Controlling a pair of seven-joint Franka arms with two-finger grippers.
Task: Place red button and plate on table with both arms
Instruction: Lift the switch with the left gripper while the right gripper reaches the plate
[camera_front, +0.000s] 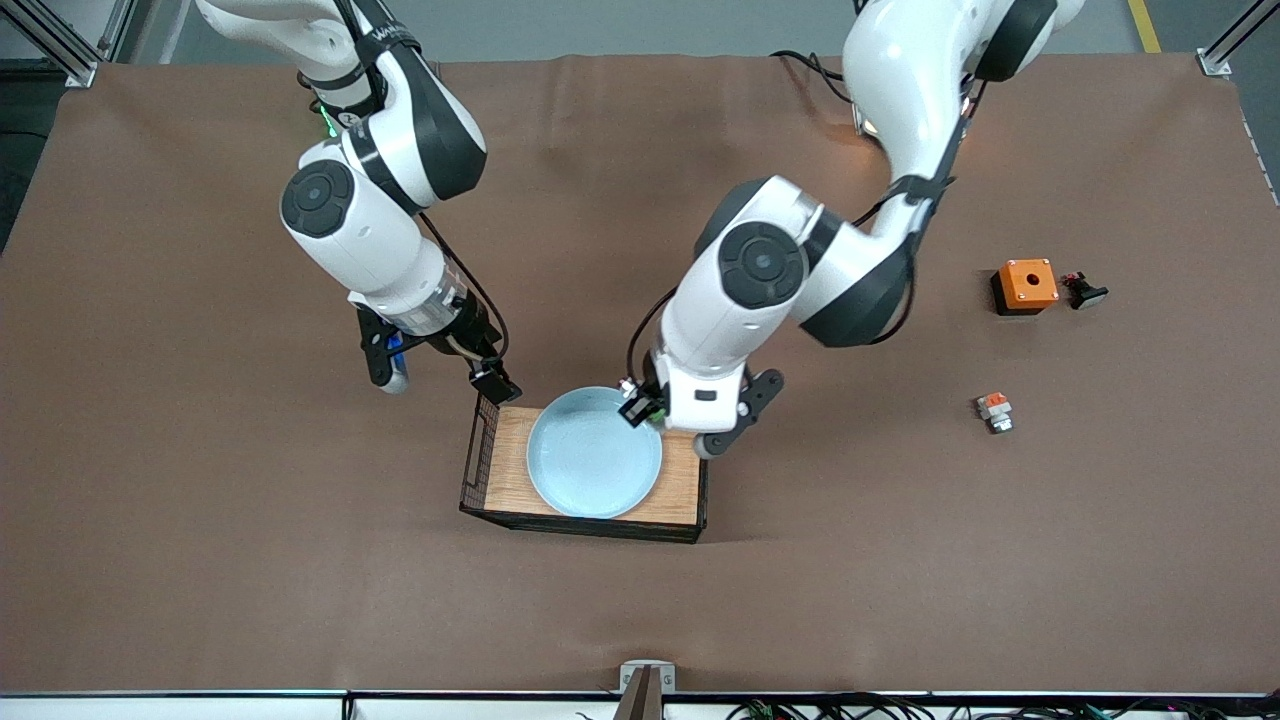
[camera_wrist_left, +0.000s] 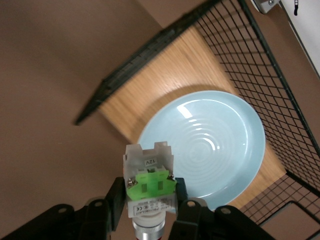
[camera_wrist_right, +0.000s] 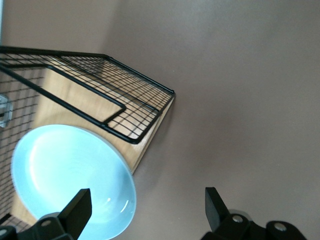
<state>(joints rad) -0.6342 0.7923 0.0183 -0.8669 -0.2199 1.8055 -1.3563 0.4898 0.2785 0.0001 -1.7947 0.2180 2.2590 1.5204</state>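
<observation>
The brown table (camera_front: 200, 560) carries a wooden tray (camera_front: 510, 470) with wire ends. Toward the left arm's end from the tray lie an orange box (camera_front: 1026, 284), a black part (camera_front: 1083, 291) and an orange-topped block (camera_front: 994, 410).

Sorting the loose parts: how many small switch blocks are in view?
2. The green-middled red button is held in the left pincer over the plate; an orange-topped block lies on the table toward the left arm's end.

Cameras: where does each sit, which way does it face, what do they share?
Front: high across the table, facing both arms' bases; shows both arms.
Left wrist: on the left arm, looking down over the plate in the tray; left gripper shut on the button.
Right wrist: on the right arm, looking down by the tray's end; right gripper open.
Shared: all three show plate and tray.
</observation>
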